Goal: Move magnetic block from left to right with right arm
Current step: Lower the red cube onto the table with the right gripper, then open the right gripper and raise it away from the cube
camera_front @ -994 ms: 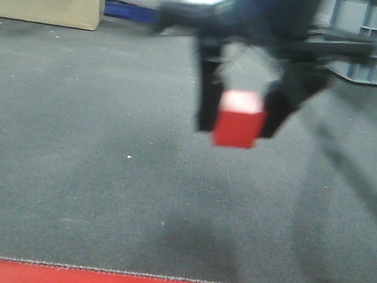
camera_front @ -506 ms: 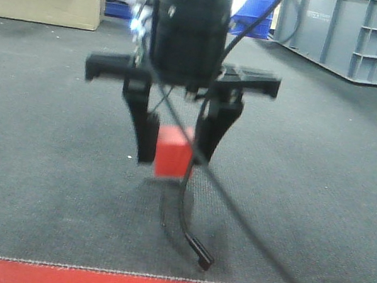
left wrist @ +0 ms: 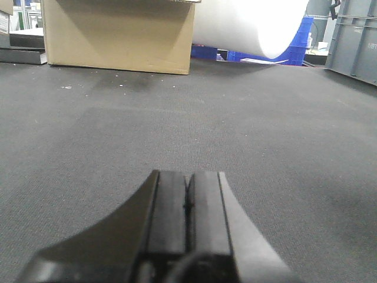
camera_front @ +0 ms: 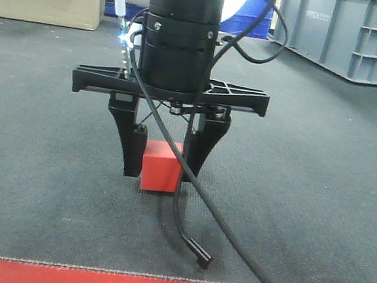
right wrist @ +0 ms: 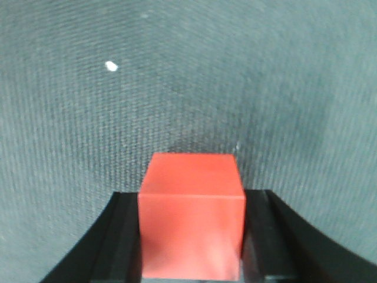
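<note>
Front-facing view puts your right gripper (camera_front: 163,159) dead centre, hanging low over the grey carpet (camera_front: 329,157) with its fingers pinching the magnetic block (camera_front: 161,169) from both sides. You can see the red cube sitting between the two black fingers, its lower edge at or just above the carpet; from this angle you cannot tell whether it is touching down. The right wrist view confirms the hold: the block (right wrist: 192,215) fills the gap at 6 o'clock, one finger flush against each flank, plain carpet beyond it.

Your left gripper (left wrist: 188,206) is idle, its pads pressed together with nothing between them, pointing across bare carpet toward a cardboard box (left wrist: 118,32) at 11 o'clock and a white roll (left wrist: 247,26) at 1 o'clock.

Judging by the low height and firm hold, you look to be in the carry or set-down step. The next move probably calls for confirming the block is over the right-hand spot, lowering until it rests flat, then spreading the fingers and lifting straight up so the cube is not dragged. Mind the loose black cable (camera_front: 191,239) trailing at 5 o'clock of the block.

Raised lettering shows on the grey crate (camera_front: 356,35) at 1 o'clock in the front view, but it is too small to read. No other writing is legible.
</note>
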`<state>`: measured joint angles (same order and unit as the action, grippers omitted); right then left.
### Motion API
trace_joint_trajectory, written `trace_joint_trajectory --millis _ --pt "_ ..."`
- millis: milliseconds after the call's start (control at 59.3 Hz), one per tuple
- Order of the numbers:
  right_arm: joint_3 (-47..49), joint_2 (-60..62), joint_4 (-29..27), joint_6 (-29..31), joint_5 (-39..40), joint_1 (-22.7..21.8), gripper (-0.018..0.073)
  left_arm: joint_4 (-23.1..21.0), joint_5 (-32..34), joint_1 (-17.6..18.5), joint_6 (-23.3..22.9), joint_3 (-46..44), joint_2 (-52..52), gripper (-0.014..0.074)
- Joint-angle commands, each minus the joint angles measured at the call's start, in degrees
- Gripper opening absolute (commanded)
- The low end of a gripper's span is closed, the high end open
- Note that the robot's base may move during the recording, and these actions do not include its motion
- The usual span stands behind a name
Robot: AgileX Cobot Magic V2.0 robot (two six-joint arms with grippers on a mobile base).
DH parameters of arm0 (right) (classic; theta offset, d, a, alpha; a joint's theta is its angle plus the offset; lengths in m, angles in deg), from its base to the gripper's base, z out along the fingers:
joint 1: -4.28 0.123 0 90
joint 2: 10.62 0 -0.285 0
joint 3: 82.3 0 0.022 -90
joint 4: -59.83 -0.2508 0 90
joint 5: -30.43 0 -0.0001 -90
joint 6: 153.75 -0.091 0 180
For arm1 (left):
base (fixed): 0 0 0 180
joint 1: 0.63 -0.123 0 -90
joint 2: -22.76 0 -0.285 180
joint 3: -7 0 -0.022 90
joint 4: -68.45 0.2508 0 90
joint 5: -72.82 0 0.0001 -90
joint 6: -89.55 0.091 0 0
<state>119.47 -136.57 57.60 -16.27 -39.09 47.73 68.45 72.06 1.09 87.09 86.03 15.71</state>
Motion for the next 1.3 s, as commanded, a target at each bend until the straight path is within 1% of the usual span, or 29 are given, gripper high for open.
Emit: trace_joint_trajectory --millis 0,253,320,354,421,506,539,640,860,1062,1146,1230,1281 --pt "1.92 3.50 -0.12 -2.87 0.09 -0.09 0.0278 0.00 5.05 0.16 -0.25 0.54 0.37 -0.0116" --pt "1.92 3.50 -0.12 -2.88 0.16 -0.09 0.0278 0.00 5.05 0.16 -0.25 0.54 0.37 -0.0116" --pt "1.92 3.50 -0.12 -2.82 0.16 -0.09 0.0299 0.00 5.05 0.16 -0.25 0.54 0.37 -0.0116" --pt "1.92 3.50 -0.06 -2.76 0.16 -0.09 0.0332 0.00 5.05 0.16 -0.25 0.54 0.37 -0.0116" --pt "1.92 3.50 0.00 -1.61 0.11 -0.09 0.0433 0.00 5.05 0.16 -0.25 0.54 0.37 -0.0116" --pt "1.92 3.50 0.18 -1.46 -0.50 -0.09 0.0597 0.00 5.05 0.16 -0.25 0.54 0.37 -0.0116" --pt "1.92 3.50 0.18 -1.46 -0.74 -0.09 0.0649 0.00 5.05 0.16 -0.25 0.54 0.37 -0.0116" --pt "1.92 3.78 0.18 -1.46 -1.10 -0.09 0.0627 0.00 5.05 0.16 -0.25 0.54 0.37 -0.0116" --pt "1.92 5.24 0.18 -1.46 -0.70 -0.09 0.0627 0.00 5.05 0.16 -0.25 0.54 0.37 -0.0116" --pt "1.92 8.93 0.18 -1.36 0.24 -0.09 0.0624 0.00 5.05 0.16 -0.25 0.54 0.37 -0.0116" --pt "1.92 10.79 0.22 -0.43 0.45 -0.14 0.0620 0.00 5.05 0.16 -0.25 0.54 0.37 -0.0116" --pt "1.86 12.20 0.69 1.11 0.45 -0.29 0.0582 0.00 5.05 0.16 -0.25 0.54 0.37 -0.0116" --pt "1.74 13.09 1.01 1.71 0.50 -0.42 0.0524 0.00 5.05 0.16 -0.25 0.54 0.37 -0.0116"
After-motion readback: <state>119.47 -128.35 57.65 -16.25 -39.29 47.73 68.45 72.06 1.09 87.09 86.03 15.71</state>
